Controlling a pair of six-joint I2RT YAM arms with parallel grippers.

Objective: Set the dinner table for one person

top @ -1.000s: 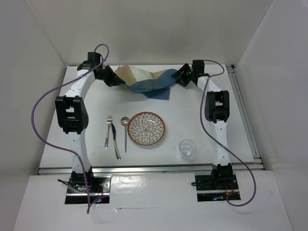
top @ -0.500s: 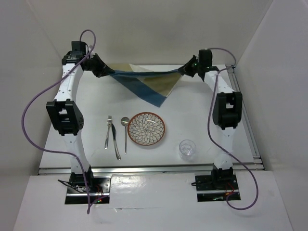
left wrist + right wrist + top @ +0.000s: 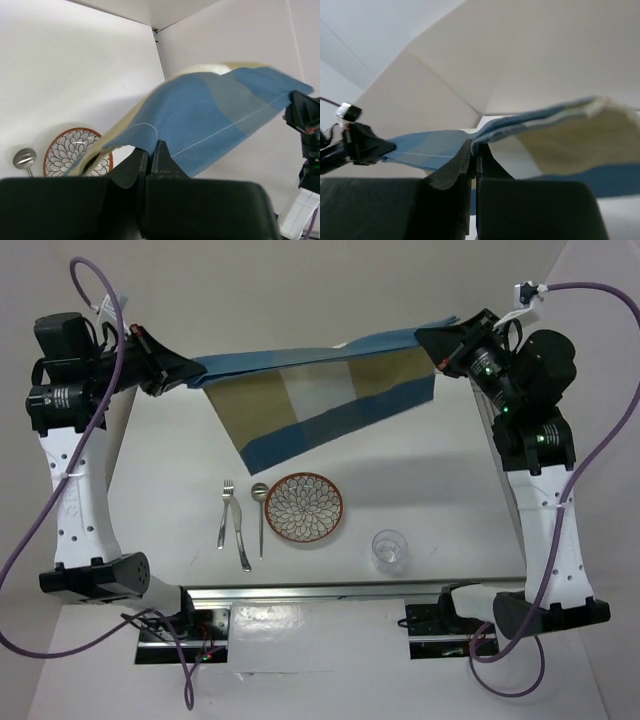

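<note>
A blue-and-tan striped placemat hangs stretched in the air high above the back of the white dinner table. My left gripper is shut on its left corner, and my right gripper is shut on its right corner. The left wrist view shows the blue cloth pinched between the jaws, and the right wrist view shows the cloth pinched the same way. On the table lie a patterned plate, a fork, a knife, a spoon and a clear glass.
White walls close in the table at the back and both sides. A metal rail runs along the near edge. Purple cables loop beside both arms.
Both arms have lifted the placemat high off the table and moved apart, pulling it from a slack, folded shape into a taut, spread sheet.
</note>
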